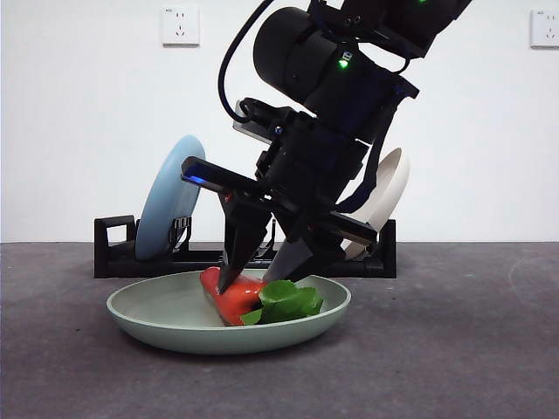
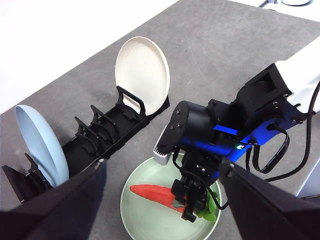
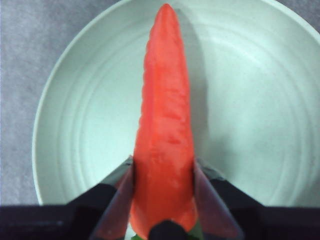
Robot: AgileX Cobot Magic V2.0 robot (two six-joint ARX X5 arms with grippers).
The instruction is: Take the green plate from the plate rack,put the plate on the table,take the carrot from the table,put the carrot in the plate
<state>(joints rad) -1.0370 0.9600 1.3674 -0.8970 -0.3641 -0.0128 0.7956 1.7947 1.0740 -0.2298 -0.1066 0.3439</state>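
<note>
Orange carrot (image 3: 164,140) apparently clamped by right gripper (image 1: 262,278), inside green plate (image 1: 157,325) rim.

A light blue plate (image 1: 170,196) stands on edge, left of centre in the front view, leaning slightly right. A cream-beige plate (image 1: 384,199) stands tilted at right of centre, partly hidden. Two white wall sockets (image 1: 180,25) occupy the upper left and upper right corners (image 1: 544,28) on the white wall (image 1: 79,131).
</note>
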